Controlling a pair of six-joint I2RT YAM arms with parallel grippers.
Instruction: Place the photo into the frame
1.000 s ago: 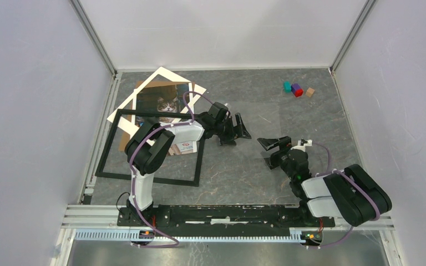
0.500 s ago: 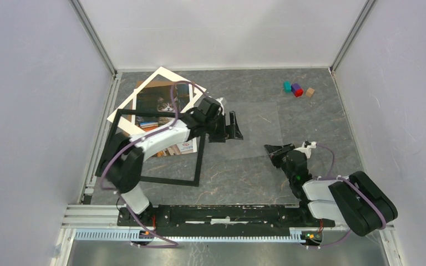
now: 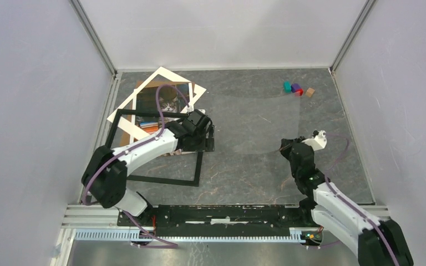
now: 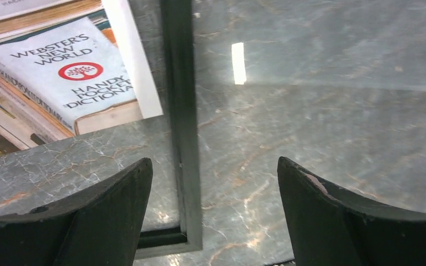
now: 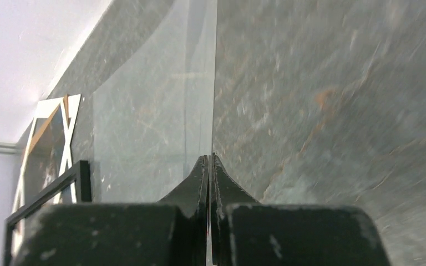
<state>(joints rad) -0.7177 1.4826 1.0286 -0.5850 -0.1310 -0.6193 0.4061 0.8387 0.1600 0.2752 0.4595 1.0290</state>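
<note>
From above, your photo (image 3: 165,104) lies at 10 o'clock on the grey marbled table (image 3: 244,172). It is one glossy rectangular print, with a grey-and-white cat's face among blue tones and stacked books below. It rests flat and skewed on one white mat (image 3: 169,73). The far rail of the one thin black frame (image 3: 144,180) crosses it, so its near part shows inside the opening. One clear sheet (image 3: 255,119) spans the middle, bowed. At 1 o'clock sits a cluster of small coloured blocks (image 3: 295,88), too small for you to count surely. The left gripper (image 3: 206,138) hangs over the frame's 3 o'clock rail. The right gripper (image 3: 284,146) is at 4 o'clock.

Left wrist: the left gripper (image 4: 213,166) has its jaws spread wide and empty. The frame's matte rail (image 4: 182,111) runs up between them. At 10 o'clock the photo (image 4: 61,72) shows a white dictionary cover.

Right wrist: the right gripper (image 5: 208,158) has its jaws pressed together, pinching the clear sheet (image 5: 155,111) by its edge — thin, glassy, running toward 12 o'clock. The frame (image 5: 47,193) shows at 8 o'clock.
</note>
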